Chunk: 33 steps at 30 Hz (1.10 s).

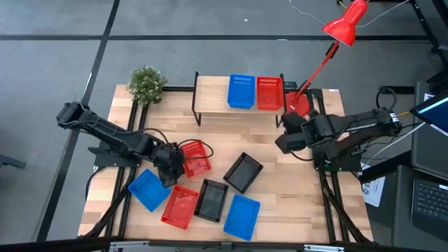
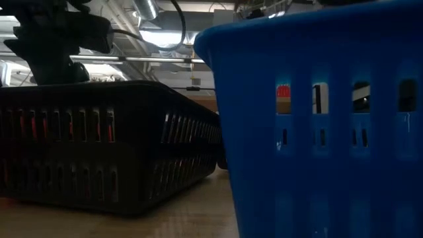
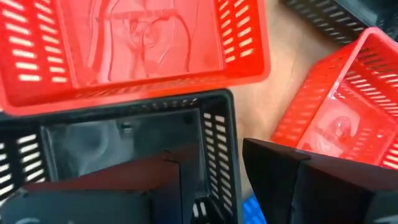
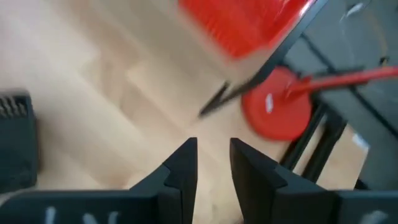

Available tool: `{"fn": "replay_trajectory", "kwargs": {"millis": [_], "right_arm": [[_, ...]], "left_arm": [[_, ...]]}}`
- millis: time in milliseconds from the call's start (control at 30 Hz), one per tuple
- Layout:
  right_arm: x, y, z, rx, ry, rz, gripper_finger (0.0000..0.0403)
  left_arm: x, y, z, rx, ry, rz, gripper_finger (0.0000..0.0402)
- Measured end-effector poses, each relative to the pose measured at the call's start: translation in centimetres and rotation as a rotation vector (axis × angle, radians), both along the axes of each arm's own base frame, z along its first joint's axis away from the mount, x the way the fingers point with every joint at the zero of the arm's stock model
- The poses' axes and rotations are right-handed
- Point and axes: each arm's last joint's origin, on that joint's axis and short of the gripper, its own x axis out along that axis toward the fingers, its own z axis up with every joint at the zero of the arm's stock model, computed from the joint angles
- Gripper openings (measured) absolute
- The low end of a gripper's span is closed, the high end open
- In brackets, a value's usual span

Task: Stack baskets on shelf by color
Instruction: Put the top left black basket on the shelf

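Black mesh plastic basket (image 3: 124,155) sits below the open left gripper (image 1: 170,164), in front of the low light-wood shelf (image 1: 210,89). Near it on the wooden counter (image 1: 294,189): two red baskets (image 1: 180,206), two blue (image 1: 241,215), one more black (image 1: 243,171). One blue basket (image 1: 241,92) and one red (image 1: 269,93) rest side by side on the shelf. Right gripper (image 4: 212,163) hovers beside the shelf's right end, jaws narrowly spread, holding nothing.
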Motion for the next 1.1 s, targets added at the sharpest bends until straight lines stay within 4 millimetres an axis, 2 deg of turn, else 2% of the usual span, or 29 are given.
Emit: {"fn": "replay_trajectory", "kwargs": {"millis": [233, 800, 1000, 1100], "right_arm": [[-0.6, 0.5, -2.4, 0.082, 0.008, 0.017, 0.0095], [-0.6, 0.7, -2.1, 0.06, 0.058, 0.137, 0.0095], [-0.6, 0.7, -2.1, 0.057, 0.059, 0.139, 0.0095], [-0.6, 0.7, -2.1, 0.047, 0.067, 0.152, 0.0095]], "left_arm": [[0.9, -0.7, -0.6, -0.017, -0.02, 0.017, 0.0115], [1.9, -1.1, -3.0, 0.034, 0.076, 0.094, 0.0115], [2.1, -1.7, -4.6, 0.053, 0.149, 0.104, 0.0115], [2.2, -2.0, -5.3, 0.058, 0.177, 0.127, 0.01]]}}
